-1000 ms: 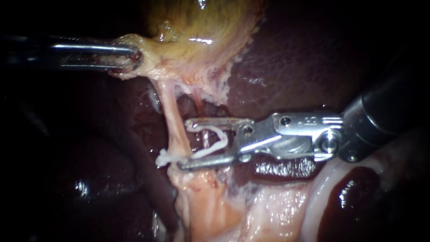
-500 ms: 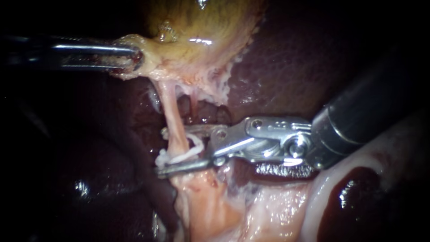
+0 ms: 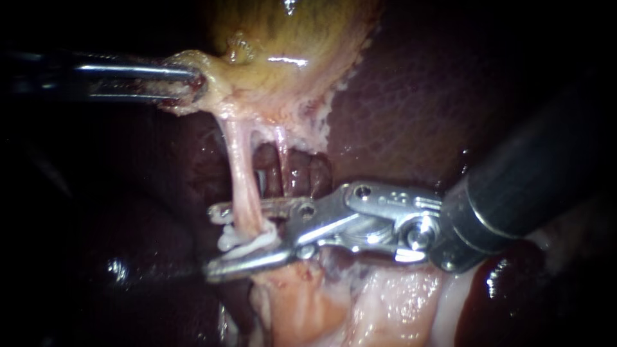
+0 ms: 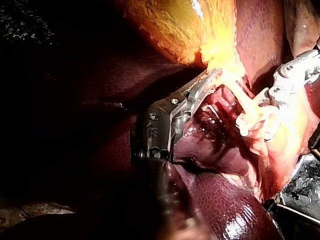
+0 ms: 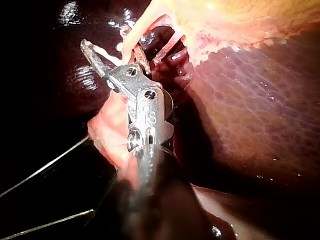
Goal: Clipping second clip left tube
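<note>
While left instrument (image 3: 193, 87) clenches gallbladder (image 3: 283, 58), right instrument (image 3: 211, 243) jaws, half-closed, grip clip (image 3: 247, 243) around left tube (image 3: 241, 173)

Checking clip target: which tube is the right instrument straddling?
Thicker, paler left tube; the right instrument reaches across it. The thin right tube passes behind it.

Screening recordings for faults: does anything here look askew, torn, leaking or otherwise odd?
Nothing stands out. The left instrument holds the gallbladder edge, the left tube runs taut and whole, and the right instrument carries a white clip around it. No tear or leak shows.
</note>
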`<state>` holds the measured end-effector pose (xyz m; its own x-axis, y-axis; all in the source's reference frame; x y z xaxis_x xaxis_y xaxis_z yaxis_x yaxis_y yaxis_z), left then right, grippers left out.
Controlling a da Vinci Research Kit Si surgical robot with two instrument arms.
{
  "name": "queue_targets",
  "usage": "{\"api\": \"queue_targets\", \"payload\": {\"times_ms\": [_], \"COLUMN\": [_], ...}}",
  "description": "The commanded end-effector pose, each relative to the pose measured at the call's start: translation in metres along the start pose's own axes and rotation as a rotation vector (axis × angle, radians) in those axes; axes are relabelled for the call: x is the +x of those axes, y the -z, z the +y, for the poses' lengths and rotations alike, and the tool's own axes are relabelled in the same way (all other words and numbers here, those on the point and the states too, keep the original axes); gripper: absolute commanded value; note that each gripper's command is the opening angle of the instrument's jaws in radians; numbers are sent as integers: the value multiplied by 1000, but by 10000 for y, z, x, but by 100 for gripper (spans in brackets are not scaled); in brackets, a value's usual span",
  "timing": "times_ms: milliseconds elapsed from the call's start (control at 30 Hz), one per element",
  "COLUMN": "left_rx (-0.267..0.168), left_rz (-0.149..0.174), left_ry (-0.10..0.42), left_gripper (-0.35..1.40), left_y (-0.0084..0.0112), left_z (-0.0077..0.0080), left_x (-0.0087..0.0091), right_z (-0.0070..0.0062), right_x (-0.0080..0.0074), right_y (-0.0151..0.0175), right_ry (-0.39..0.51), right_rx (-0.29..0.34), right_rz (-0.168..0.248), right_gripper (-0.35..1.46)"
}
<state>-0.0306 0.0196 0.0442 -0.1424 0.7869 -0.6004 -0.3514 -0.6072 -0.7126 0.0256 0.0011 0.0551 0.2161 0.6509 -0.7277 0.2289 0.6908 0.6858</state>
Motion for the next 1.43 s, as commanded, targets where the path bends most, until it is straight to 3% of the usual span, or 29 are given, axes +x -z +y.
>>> {"api": "queue_targets", "payload": {"times_ms": [33, 200, 400, 633, 800, 967, 1067, 1433], "left_rx": [-1, -1, -1, -1, -1, -1, -1, -2], "left_rz": [0, 0, 0, 0, 0, 0, 0, 0], "left_ry": [0, 0, 0, 0, 0, 0, 0, 0], "left_gripper": [-35, -35, -35, -35, -35, -35, -35, -35], "left_y": [0, 0, 0, 0, 0, 0, 0, -1], "left_z": [0, -1, -1, -1, -1, -1, -2, -4], "left_x": [0, 0, 0, 0, 0, 0, 0, 0], "right_z": [-4, -12, -13, -10, -11, -11, -10, -3], "right_x": [2, 5, 2, -2, -4, -4, -5, -8], "right_y": [-1, -4, 2, 7, 8, 11, 11, 15], "right_ry": [1, -8, -43, -60, -83, -131, -131, -129], "right_rx": [5, 16, 8, 6, 16, 20, 20, 29], "right_rz": [1, 2, 4, 4, 2, -2, -20, -23], "right_gripper": [49, 48, 34, 2, -35, -35, -35, -35]}}
